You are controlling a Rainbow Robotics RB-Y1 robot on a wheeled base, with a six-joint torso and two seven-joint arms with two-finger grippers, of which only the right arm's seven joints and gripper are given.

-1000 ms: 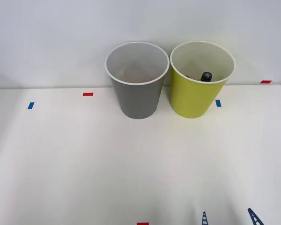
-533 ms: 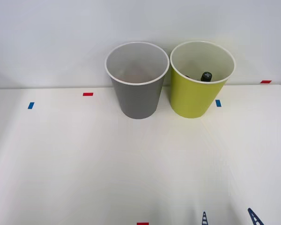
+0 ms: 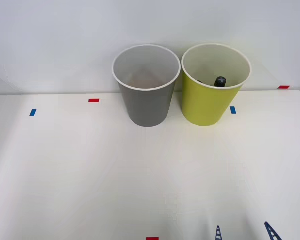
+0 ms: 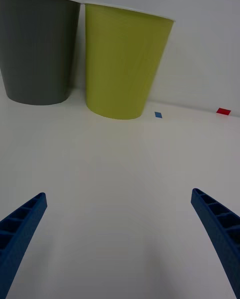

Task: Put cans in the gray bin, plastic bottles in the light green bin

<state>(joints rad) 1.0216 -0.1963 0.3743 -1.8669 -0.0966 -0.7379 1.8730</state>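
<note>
**Lime and gray bins standing together at the back of the sorting table**

White tabletop [image 3: 90, 170] is stretching bare from the near edge to the wall, where the gray bin [image 3: 147, 102] and the light green bin [image 3: 210, 102] are standing upright side by side, their rims nearly touching, the gray one on the robot's left. A plastic bottle [image 3: 220, 81] is lying inside the light green bin, its black cap showing just above the near rim; the rest of the bottle is hidden by the bin wall. The gray bin's pale inside is showing a faint reddish patch low down that cannot be made out. The right gripper [image 3: 243, 233] is hanging low over the near right part of the table, well apart from both bins, its blue ribbed fingers [image 4: 20, 229] spread wide and holding nothing. From the wrist camera, both bins are facing the gripper across open table. Small red tape marks [image 3: 94, 100] and blue tape marks [image 3: 33, 112] are dotting the tabletop, one blue mark [image 4: 158, 114] sitting just beside the foot of the light green bin.
</note>
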